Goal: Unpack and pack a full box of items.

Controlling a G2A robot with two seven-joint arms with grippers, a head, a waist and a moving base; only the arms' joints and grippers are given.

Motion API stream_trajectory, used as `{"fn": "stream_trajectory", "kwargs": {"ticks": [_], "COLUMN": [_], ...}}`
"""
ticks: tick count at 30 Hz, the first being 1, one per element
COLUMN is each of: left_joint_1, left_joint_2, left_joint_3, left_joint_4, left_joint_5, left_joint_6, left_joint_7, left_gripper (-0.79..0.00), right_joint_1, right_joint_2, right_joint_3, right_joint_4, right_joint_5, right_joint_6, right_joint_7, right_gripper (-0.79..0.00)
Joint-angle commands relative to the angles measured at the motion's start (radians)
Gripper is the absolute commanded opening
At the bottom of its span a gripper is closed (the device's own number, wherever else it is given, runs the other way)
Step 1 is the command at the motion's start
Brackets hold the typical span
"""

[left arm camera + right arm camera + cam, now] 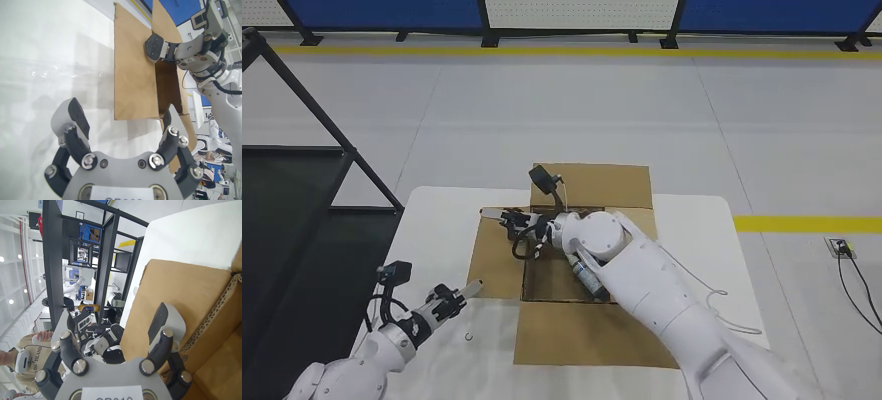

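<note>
I'm working in a robotics lab hall: pale grey floor point(542, 110) marked with yellow tape lines point(807, 223), blue partition panels point(382, 12) along the far side, black metal rack frames point(50, 256), other white robots point(72, 287) standing behind.

The left gripper point(122, 106) and the right gripper point(115, 309) share one build. Behind the white-backed fingers point(58, 117) sits a grey metal plate point(121, 170), with black linkages point(75, 144) pinned by silver screws point(88, 161). The fingers carry black dimpled pads point(79, 115), and a white label point(121, 193) sits at the base. The right arm point(662, 290) is glossy white, with a black cable point(221, 88) at its wrist.
</note>
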Motion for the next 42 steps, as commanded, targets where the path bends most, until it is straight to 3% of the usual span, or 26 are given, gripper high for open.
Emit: {"fn": "stream_trajectory", "kwargs": {"ticks": [1,14,26,34,42], "left_joint_1": [0.009,0.036,0.036,0.06,0.084], "left_joint_2": [0.0,-0.002,-0.003,-0.007,-0.01], "left_joint_3": [-0.005,-0.032,-0.036,-0.059,-0.11], "left_joint_4": [-0.007,-0.026,-0.03,-0.071,-0.12], "left_joint_5": [-0.002,-0.014,-0.016,-0.027,-0.08], "left_joint_6": [-0.005,-0.041,-0.05,-0.121,-0.216], "left_joint_7": [0.001,0.005,-0.004,0.06,0.12], "left_gripper": [0.0,0.0,0.0,0.0,0.0], "right_joint_1": [0.005,0.026,0.029,0.026,-0.005], "right_joint_2": [-0.008,-0.057,-0.074,-0.063,-0.015], "right_joint_3": [-0.001,-0.017,0.012,0.056,0.139], "right_joint_4": [0.014,0.082,0.114,0.099,0.035], "right_joint_5": [-0.006,-0.077,-0.087,-0.08,-0.047], "right_joint_6": [-0.001,-0.006,-0.063,-0.141,-0.264], "right_joint_7": [-0.008,-0.068,-0.072,-0.043,0.055], "right_gripper": [0.0,0.0,0.0,0.0,0.0]}}
